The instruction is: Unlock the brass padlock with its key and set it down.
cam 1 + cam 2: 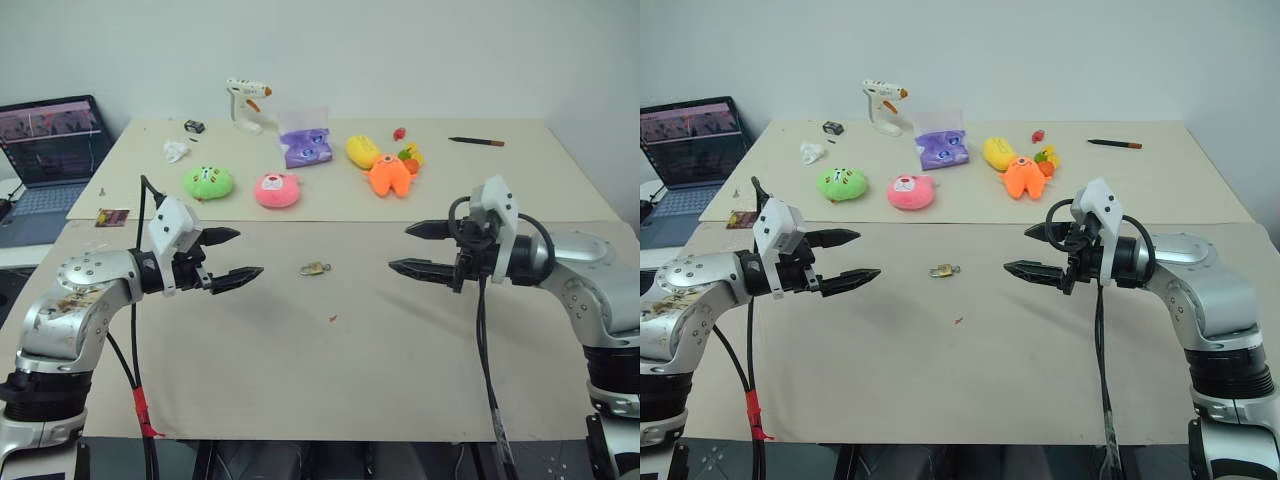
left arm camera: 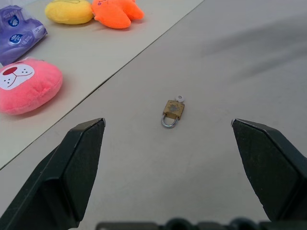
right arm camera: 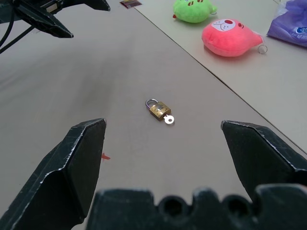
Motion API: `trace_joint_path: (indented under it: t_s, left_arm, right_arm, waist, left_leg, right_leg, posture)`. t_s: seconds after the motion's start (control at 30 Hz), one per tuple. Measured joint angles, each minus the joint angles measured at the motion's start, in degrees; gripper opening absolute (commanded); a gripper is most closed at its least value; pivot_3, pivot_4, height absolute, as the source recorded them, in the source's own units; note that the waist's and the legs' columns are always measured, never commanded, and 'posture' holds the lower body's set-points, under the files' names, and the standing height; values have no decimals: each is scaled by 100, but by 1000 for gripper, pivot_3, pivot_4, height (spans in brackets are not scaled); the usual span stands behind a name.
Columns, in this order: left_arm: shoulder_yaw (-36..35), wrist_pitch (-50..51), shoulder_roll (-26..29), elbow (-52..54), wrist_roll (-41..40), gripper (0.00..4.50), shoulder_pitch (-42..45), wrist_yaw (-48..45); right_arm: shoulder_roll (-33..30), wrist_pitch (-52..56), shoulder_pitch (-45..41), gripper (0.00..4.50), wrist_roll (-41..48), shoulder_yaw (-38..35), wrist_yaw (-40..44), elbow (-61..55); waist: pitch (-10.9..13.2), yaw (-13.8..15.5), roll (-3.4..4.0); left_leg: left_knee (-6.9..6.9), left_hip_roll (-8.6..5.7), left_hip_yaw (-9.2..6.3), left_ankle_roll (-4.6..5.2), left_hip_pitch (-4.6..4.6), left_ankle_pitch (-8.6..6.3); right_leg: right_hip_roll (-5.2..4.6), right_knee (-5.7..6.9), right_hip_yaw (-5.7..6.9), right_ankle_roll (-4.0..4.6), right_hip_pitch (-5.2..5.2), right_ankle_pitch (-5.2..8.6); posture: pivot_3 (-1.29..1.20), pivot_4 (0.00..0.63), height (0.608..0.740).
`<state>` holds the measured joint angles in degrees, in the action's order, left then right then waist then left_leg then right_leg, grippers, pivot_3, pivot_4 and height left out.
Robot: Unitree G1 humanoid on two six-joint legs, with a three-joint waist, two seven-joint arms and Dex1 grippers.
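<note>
I see the tiny golden-brass padlock lying flat mid-table, its small silvery key seemingly seated. The left gripper at nine o'clock and right gripper at three o'clock hover, spread wide, empty. I'd pinch body first, then key.

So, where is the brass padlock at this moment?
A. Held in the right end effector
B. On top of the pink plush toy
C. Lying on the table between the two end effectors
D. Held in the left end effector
C: the brass padlock lies on the table, with the left end effector and the right end effector open on either side, apart from it.
</note>
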<state>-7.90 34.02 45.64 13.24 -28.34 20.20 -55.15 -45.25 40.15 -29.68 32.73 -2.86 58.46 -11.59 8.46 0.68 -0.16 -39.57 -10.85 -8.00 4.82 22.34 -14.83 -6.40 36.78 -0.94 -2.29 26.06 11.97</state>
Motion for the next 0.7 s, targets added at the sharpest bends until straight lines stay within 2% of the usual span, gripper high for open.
trace_joint_path:
  t_s: [0.13, 0.23, 0.37, 0.47, 0.7]
  left_arm:
    - [-44, -77, 161, -81, 37, 4500, -193, -35]
    - [47, -305, 87, -667, 246, 4500, 76, -43]
    - [655, -985, -614, -1548, 683, 4500, 926, -75]
    - [1058, -1569, -1133, -2459, 1046, 4500, 1369, -121]
    - [1583, -2679, -1894, -4458, 1570, 4500, 2359, -642]
  right_arm:
    - [248, -97, -162, 4491, -85, 95, -71, 110]
    - [499, -136, -117, 4491, -224, 231, -310, 114]
    - [632, -137, 202, 4491, -279, 163, -763, -229]
    - [677, -102, 485, 4491, -336, 62, -1188, -593]
    - [634, 173, 1411, 4491, -248, -608, -1897, -1444]
  waist:
    - [0, -42, 0]
    - [0, -19, -1]
    - [0, 144, -1]
    - [0, 143, -3]
    - [2, 132, -6]
  left_leg:
    - [9, 12, 29, 4, -11, 1]
    - [13, 16, 33, 2, -12, 1]
    - [2, 14, 32, 5, -12, -3]
    - [-20, 13, 34, 24, -1, 3]
    - [-22, 14, 37, 30, 5, 2]
  right_leg:
    - [0, 3, -3, 3, 3, -1]
    - [2, 2, -1, 8, 6, -4]
    - [0, -8, 12, 0, -5, -13]
    - [3, 0, 10, 0, 3, -14]
    - [1, -3, 10, -1, 4, -14]
  posture:
    - [0, 150, 740]
    - [0, 150, 740]
    - [0, 150, 740]
    - [0, 150, 740]
    - [0, 150, 740]
